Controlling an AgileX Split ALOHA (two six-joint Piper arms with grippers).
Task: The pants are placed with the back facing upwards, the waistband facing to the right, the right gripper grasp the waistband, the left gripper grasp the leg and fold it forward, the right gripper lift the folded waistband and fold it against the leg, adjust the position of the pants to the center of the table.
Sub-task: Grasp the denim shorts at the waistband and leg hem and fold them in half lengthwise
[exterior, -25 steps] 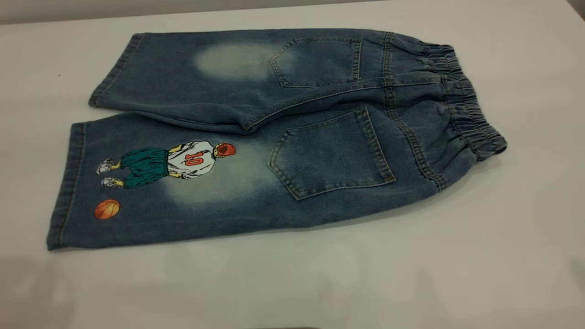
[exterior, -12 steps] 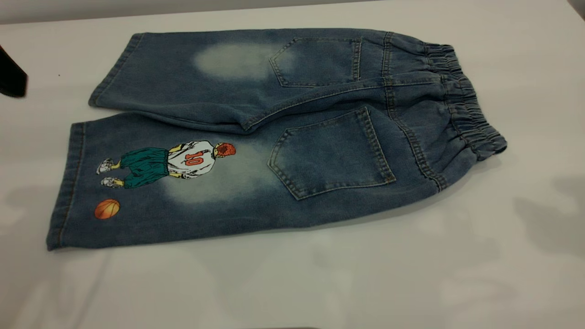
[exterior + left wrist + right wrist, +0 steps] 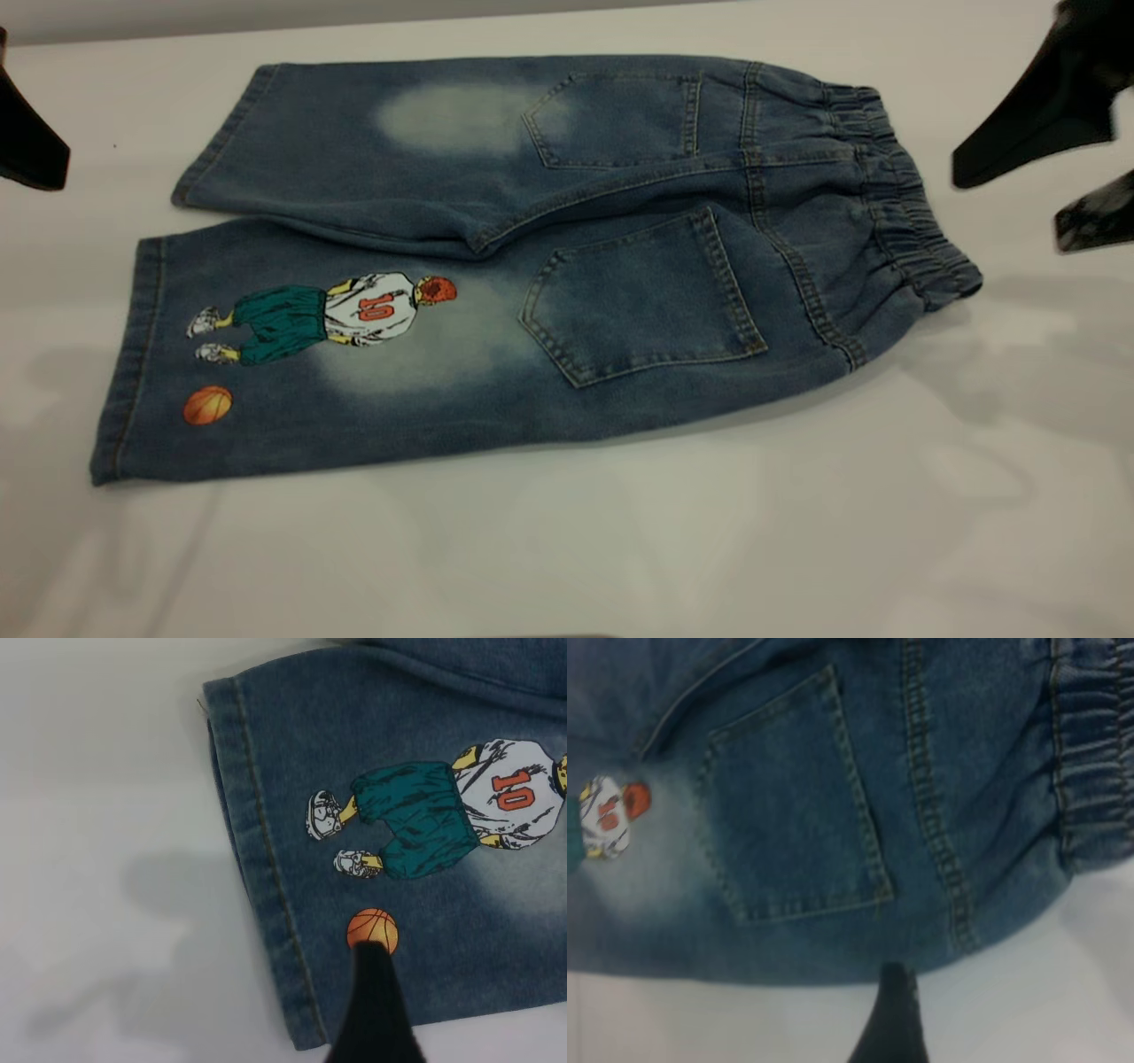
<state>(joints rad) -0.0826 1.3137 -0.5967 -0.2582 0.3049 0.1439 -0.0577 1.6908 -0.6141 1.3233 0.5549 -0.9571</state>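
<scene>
Denim pants (image 3: 532, 266) lie flat on your tabletop (image 3: 620, 532), waistband (image 3: 904, 204) right. Your right hand (image 3: 1054, 190) hovers spread wide just beside it; your left hand (image 3: 31, 146) hovers far left, spread untellable.

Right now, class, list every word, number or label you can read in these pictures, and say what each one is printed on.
"10" in red, on the white jersey of the basketball player print on the near leg of the denim shorts.
No other words, brands or labels are readable; the basketball print carries no text.
</scene>
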